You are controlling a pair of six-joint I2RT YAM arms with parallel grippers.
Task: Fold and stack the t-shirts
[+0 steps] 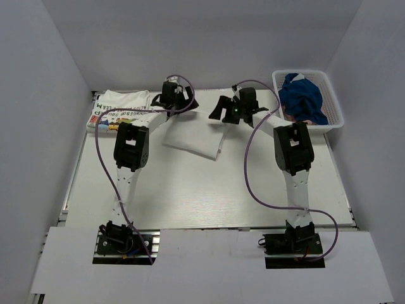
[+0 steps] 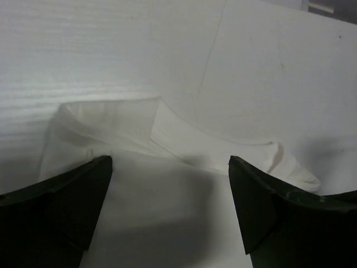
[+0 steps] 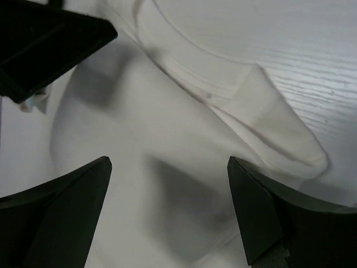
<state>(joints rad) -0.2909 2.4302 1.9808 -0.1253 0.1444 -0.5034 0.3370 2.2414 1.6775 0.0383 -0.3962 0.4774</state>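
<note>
Both arms are out over the far half of the counter (image 1: 202, 190) and we're mid-fold on the white tee (image 1: 193, 140), which lies in the middle of the counter as a partly folded slab. The left end effector (image 1: 185, 101) hovers over its far left edge and the right end effector (image 1: 223, 109) over its far right edge. Each wrist camera shows its own jaws spread wide with nothing between them, only cloth below. So this looks like the moment between folds, lined up but with no grip taken. The right wrist view shows the collar (image 3: 195, 72) curving across the cloth ahead of the fingers, with a folded flap just beside it. That puts the neck end towards the far side of the counter, under the two end effectors, and the hem end towards the arm bases. From above the bundle reads wider left to right than near to far. I'd call the long axis crosswise, skewed a little, with the right near corner reaching closest to the bases. The next move, by my reading, calls for both end effectors to drop, pinch the far edge at matching spots, and carry it evenly towards the near edge. After that it goes to the lettered tee (image 1: 120, 107), already folded at the far left corner. Off to the right, the basket (image 1: 334, 104) holds a blue garment (image 1: 304, 98).
</note>
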